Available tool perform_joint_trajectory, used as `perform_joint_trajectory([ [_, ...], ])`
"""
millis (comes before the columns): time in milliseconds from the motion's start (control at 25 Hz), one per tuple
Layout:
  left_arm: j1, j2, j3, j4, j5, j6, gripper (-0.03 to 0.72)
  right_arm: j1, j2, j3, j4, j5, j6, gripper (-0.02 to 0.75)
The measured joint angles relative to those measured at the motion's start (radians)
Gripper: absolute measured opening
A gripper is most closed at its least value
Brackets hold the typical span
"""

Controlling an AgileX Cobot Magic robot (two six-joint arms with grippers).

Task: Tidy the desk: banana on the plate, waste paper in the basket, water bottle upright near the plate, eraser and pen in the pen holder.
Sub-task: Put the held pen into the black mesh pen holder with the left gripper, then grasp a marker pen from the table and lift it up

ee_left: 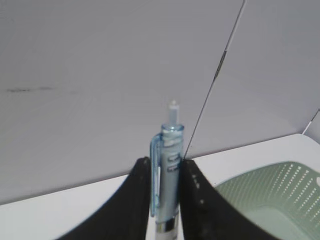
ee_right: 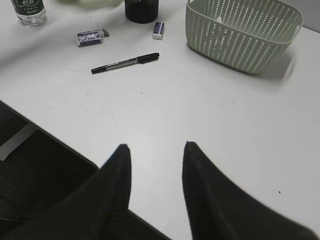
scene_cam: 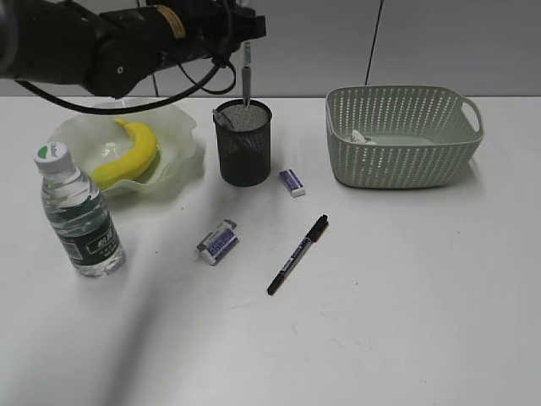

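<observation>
My left gripper (scene_cam: pixel 247 38) is shut on a clear-blue pen (scene_cam: pixel 246 80) that hangs upright, its lower end at the mouth of the black mesh pen holder (scene_cam: pixel 243 148). The left wrist view shows the pen (ee_left: pixel 169 165) pinched between both fingers. A black marker pen (scene_cam: pixel 297 254) lies on the desk (scene_cam: pixel 406 304). A small eraser (scene_cam: pixel 292 182) sits right of the holder, another (scene_cam: pixel 218 242) in front of it. The banana (scene_cam: pixel 127 156) lies on the plate (scene_cam: pixel 182 139). The water bottle (scene_cam: pixel 80 216) stands upright beside it. Waste paper (scene_cam: pixel 358 136) rests in the basket (scene_cam: pixel 401 148). My right gripper (ee_right: pixel 156 147) is open over the near desk edge.
In the right wrist view the marker (ee_right: pixel 125 63), both erasers (ee_right: pixel 158 29) (ee_right: pixel 90 37) and the basket (ee_right: pixel 240 35) lie far ahead of the fingers. A dark area lies off the desk edge at lower left.
</observation>
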State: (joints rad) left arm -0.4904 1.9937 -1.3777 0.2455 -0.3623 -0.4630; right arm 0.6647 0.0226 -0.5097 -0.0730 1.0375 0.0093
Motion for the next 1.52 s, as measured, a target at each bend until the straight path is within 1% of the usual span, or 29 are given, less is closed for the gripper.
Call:
perform_joint_trajectory([
  [160, 0.003, 0.061, 0.001, 0.001, -0.061, 0.001, 0.125, 0.000, 0.000, 0.000, 0.000, 0.000, 0.000, 0.290],
  [360, 0.003, 0.128, 0.002, 0.001, -0.064, 0.005, 0.125, 0.000, 0.000, 0.000, 0.000, 0.000, 0.000, 0.290],
  [400, 0.003, 0.132, 0.002, 0.002, -0.062, 0.006, 0.134, 0.000, 0.000, 0.000, 0.000, 0.000, 0.000, 0.290],
  [440, 0.003, 0.133, 0.002, 0.002, -0.062, 0.009, 0.154, 0.000, 0.000, 0.000, 0.000, 0.000, 0.000, 0.290],
  [480, 0.003, 0.133, 0.002, 0.002, -0.062, 0.009, 0.192, 0.000, 0.000, 0.000, 0.000, 0.000, 0.000, 0.290],
  [600, 0.003, 0.132, 0.002, 0.002, -0.063, 0.014, 0.342, 0.000, 0.000, 0.000, 0.000, 0.000, 0.000, 0.290],
  [640, 0.003, 0.128, 0.002, 0.003, -0.063, 0.014, 0.379, 0.000, 0.000, 0.000, 0.000, 0.000, 0.000, 0.290],
  [720, 0.003, 0.116, 0.002, 0.003, -0.061, 0.017, 0.413, 0.000, 0.000, 0.000, 0.000, 0.000, 0.000, 0.290],
  [880, 0.003, 0.052, 0.002, 0.007, -0.016, 0.017, 0.432, 0.000, 0.000, 0.000, 0.000, 0.000, 0.001, 0.290],
  [1000, 0.003, -0.051, 0.002, 0.018, 0.112, 0.017, 0.433, 0.000, 0.000, 0.000, 0.000, 0.000, 0.001, 0.290],
  [1120, 0.003, -0.199, 0.002, 0.067, 0.334, 0.017, 0.433, 0.000, 0.000, 0.000, 0.000, 0.000, 0.001, 0.290],
  [1200, 0.003, -0.307, 0.002, 0.110, 0.536, 0.017, 0.433, 0.000, 0.002, 0.000, 0.000, 0.000, 0.001, 0.290],
  [1280, 0.003, -0.426, 0.002, 0.126, 0.730, 0.017, 0.428, 0.000, 0.005, 0.000, 0.000, 0.000, 0.001, 0.290],
  [1360, 0.005, -0.527, 0.002, 0.123, 0.927, 0.017, 0.424, 0.000, 0.007, 0.000, -0.001, 0.000, 0.001, 0.290],
  [1520, 0.005, -0.697, 0.003, 0.089, 1.239, 0.021, 0.417, 0.000, 0.007, 0.000, -0.001, 0.000, 0.001, 0.290],
])
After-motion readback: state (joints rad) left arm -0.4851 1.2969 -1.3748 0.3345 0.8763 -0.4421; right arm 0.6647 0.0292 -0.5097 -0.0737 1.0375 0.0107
